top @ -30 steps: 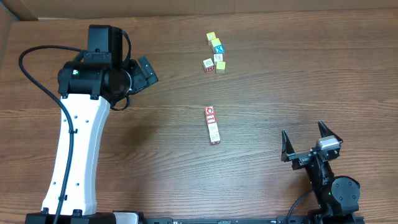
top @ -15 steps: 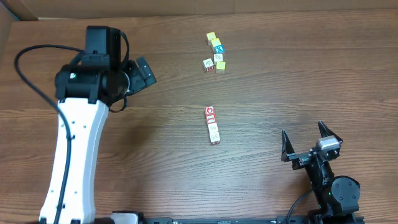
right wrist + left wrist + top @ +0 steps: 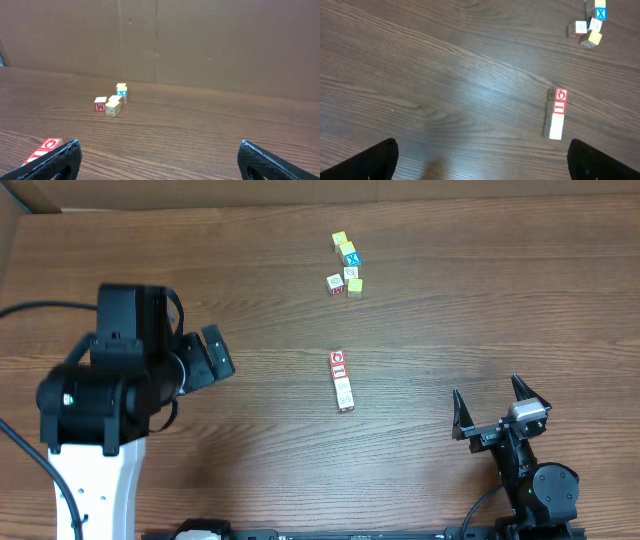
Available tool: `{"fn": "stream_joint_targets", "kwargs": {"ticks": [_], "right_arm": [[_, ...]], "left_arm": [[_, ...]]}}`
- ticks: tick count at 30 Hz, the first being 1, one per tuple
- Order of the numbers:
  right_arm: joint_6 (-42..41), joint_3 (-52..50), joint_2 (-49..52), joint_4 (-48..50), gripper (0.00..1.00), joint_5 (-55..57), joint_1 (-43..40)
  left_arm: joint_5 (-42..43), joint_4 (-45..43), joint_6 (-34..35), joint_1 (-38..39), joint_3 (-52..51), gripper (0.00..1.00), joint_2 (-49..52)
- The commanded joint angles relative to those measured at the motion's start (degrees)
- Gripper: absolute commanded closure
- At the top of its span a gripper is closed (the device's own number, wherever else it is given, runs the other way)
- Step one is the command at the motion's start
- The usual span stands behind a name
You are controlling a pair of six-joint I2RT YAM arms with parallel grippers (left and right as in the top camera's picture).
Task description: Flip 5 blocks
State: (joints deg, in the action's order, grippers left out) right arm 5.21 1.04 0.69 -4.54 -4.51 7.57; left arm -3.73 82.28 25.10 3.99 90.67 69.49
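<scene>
The left gripper (image 3: pixel 216 354) hangs wide open and empty at the left, well apart from the row of blocks (image 3: pixel 342 381) lying end to end at centre. The right gripper (image 3: pixel 489 404) sits equally wide at near right. Because these blocks touch, jaws closing on one could knock its neighbours askew or pinch two at once.

Even, bright overhead light, faint shadows. Mild sheen on counter (image 3: pixel 470 75) left of the block row (image 3: pixel 556 114), left-wrist view.
</scene>
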Motion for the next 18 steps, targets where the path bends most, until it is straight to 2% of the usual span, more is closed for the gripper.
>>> {"fn": "stream_joint_targets", "kwargs": {"ticks": [1,10,18], "right_arm": [[0.42,-0.59,-0.46,0.13,0.0,-0.31,-0.2],[0.42,-0.59,-0.46,0.13,0.0,-0.31,-0.2],[0.42,-0.59,-0.46,0.13,0.0,-0.31,-0.2]], "left_arm": [[-0.66,-2.08,1.09,-0.24,-6.47,0.0,-4.81],[1.03,-16.35,6.71,-0.24,-31.74,0.0,-17.55],[1.46,-41.03,6.62,-0.24,-50.8,0.0,-28.79]]}}
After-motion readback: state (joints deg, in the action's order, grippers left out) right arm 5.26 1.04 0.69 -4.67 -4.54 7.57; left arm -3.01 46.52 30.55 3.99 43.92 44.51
